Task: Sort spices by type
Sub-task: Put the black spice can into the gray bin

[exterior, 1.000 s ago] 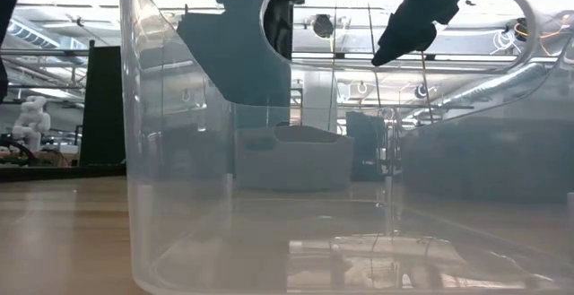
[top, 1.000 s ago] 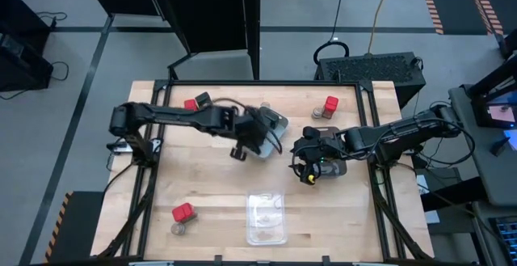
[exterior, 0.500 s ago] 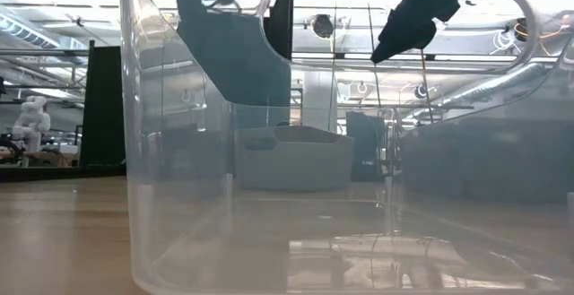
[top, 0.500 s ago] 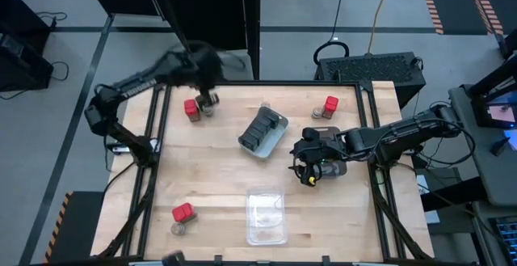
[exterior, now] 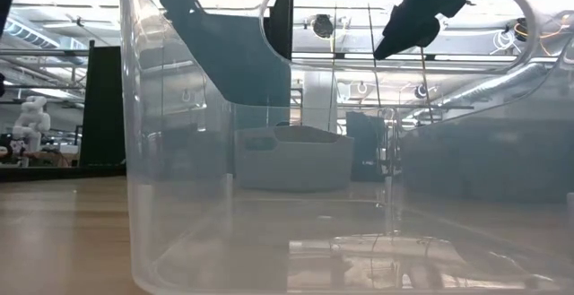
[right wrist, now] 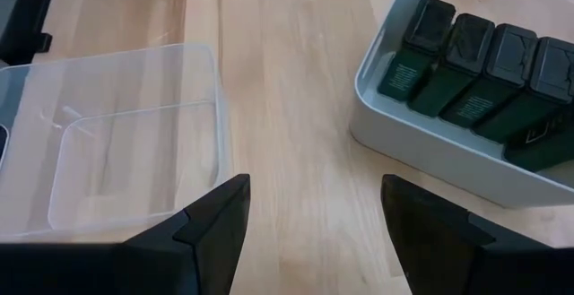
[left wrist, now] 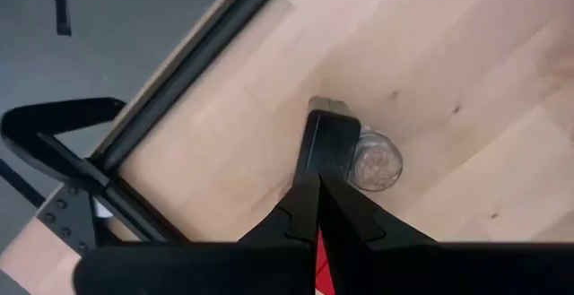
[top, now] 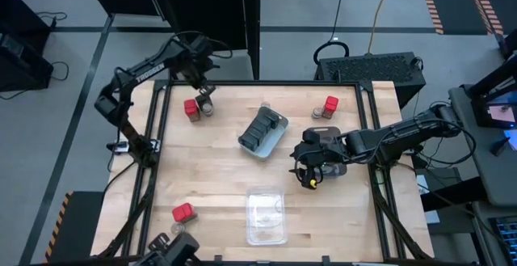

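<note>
My left gripper [top: 202, 86] hovers at the far-left corner, shut. In the left wrist view it [left wrist: 316, 196] points down at a dark block [left wrist: 330, 138] beside a round jar [left wrist: 375, 160]. A red block [top: 191, 109] stands next to them. The light tray [top: 277, 139] in the middle holds several dark blocks [right wrist: 466, 71] lying side by side. My right gripper [top: 310, 169] is open [right wrist: 309, 214], hovering by the dark smoky tray [top: 335, 167]. Another red block [top: 330, 103] and jar [top: 317, 114] stand far right, and a third pair [top: 183, 213] near left. My left gripper's shut fingertips come from above at the dark block [left wrist: 330, 138], which stands on the table. I cannot tell whether they touch it.
An empty clear tray [top: 266, 216] sits at the near edge and fills the low view [exterior: 269, 196]. A black frame [left wrist: 179, 116] runs along the table's far-left edge. A dark thing [top: 174, 250] shows off the near-left edge. Bare wood lies between the trays.
My left arm has swung quickly from the light tray in the middle, toward the far-left corner, and now stands over the dark block and jar there. The tray it left shows its row of dark blocks. My right arm has kept still.
</note>
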### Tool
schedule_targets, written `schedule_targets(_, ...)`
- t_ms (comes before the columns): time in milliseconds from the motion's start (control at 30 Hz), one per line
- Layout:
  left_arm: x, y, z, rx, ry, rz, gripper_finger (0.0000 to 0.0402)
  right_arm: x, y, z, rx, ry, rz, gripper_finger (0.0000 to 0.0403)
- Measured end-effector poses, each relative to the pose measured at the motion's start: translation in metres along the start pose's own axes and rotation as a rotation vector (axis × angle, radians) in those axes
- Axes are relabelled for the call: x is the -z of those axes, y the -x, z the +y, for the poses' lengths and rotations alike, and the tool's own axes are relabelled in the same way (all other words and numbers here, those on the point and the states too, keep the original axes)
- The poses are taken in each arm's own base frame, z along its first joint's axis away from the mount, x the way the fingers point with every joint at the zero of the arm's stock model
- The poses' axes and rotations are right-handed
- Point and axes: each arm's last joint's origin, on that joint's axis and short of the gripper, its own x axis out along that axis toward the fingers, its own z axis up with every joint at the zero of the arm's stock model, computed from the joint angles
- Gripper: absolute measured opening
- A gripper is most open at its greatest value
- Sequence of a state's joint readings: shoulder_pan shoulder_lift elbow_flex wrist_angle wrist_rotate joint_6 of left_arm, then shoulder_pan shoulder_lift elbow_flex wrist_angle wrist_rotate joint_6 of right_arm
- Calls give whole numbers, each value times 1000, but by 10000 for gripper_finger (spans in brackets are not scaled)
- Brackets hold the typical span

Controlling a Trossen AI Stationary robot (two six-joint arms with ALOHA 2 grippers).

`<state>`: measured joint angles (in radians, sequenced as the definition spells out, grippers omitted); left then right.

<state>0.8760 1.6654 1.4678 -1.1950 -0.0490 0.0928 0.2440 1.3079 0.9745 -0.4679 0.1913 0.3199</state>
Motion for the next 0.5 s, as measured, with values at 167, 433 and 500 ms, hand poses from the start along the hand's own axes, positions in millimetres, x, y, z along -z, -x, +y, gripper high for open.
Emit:
schedule_targets(167, -3, -9, -5, 3, -38, 28, 48, 0, 0, 0, 0, 5, 0, 238)
schedule_targets(433, -4, -8, -12, 0, -30, 15, 152, 0, 0, -1, 45, 19, -14, 238)
schedule_targets(500, -3, -8, -14, 2, -38, 26, 171, 0, 0, -1, 45, 19, -14, 238)
